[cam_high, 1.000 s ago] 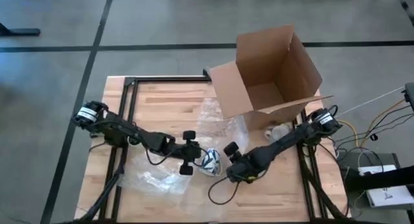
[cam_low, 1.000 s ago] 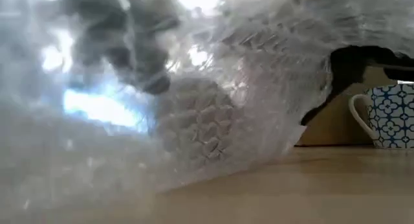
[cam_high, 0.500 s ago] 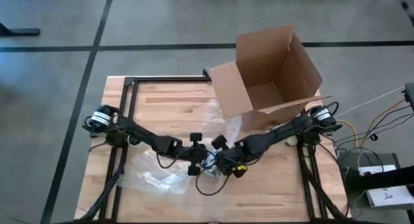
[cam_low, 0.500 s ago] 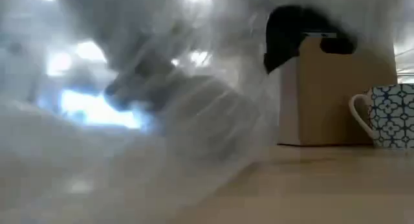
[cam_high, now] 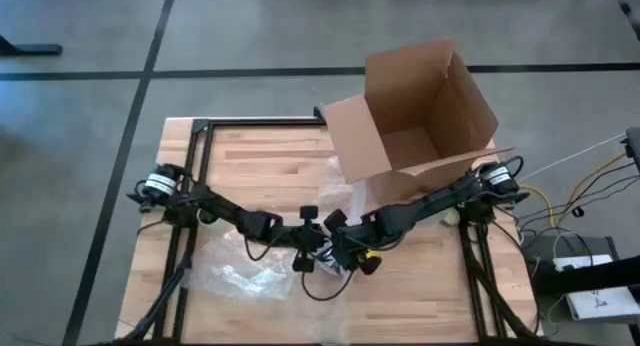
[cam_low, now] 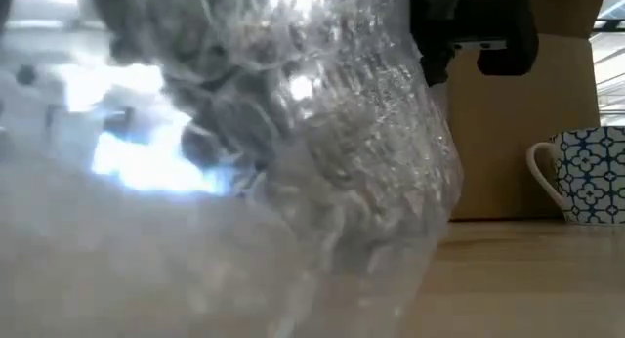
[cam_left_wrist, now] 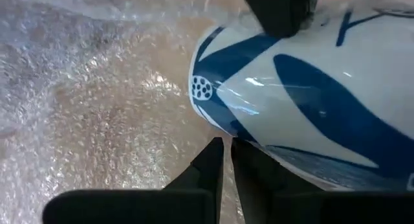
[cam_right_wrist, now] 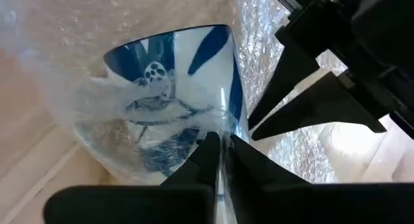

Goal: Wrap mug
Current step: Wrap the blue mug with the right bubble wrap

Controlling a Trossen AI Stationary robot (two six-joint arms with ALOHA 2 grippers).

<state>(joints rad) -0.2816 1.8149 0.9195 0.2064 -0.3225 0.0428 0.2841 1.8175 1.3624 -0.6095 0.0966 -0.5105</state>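
A white mug with blue leaf patterns [cam_left_wrist: 310,88] lies on its side on a bubble wrap sheet [cam_high: 240,276], between my two grippers near the table's middle. My left gripper [cam_left_wrist: 226,149] is shut, its tips beside the mug's wall. My right gripper [cam_right_wrist: 220,143] comes from the opposite side, shut on a flap of the bubble wrap [cam_right_wrist: 162,114] that lies over the mug [cam_right_wrist: 174,68]. In the low view the raised wrap [cam_low: 352,152] hides the mug. My left gripper's shut fingers [cam_left_wrist: 210,162] lie close along the mug's side wall [cam_left_wrist: 259,136], coming level from the table's left. Whether they touch the mug or pinch any wrap, I cannot tell. My right gripper pinches the bubble wrap's edge [cam_right_wrist: 217,130] between its two fingers, coming roughly level from the table's right. The flap spreads from the fingers over the mug's open end and side, loosely creased.
An open cardboard box [cam_high: 420,106] stands at the far right. A second mug with a blue lattice pattern [cam_low: 586,177] stands upright in front of it. More bubble wrap [cam_high: 340,181] lies near the box. Bare wood [cam_high: 240,156] shows at the far left.
My right gripper has moved toward the table's left, up to the mug, drawing the bubble wrap over it. My left gripper has shifted a little toward the right. The mug, bare a second ago, now sits under the wrap, which has risen in the low view.
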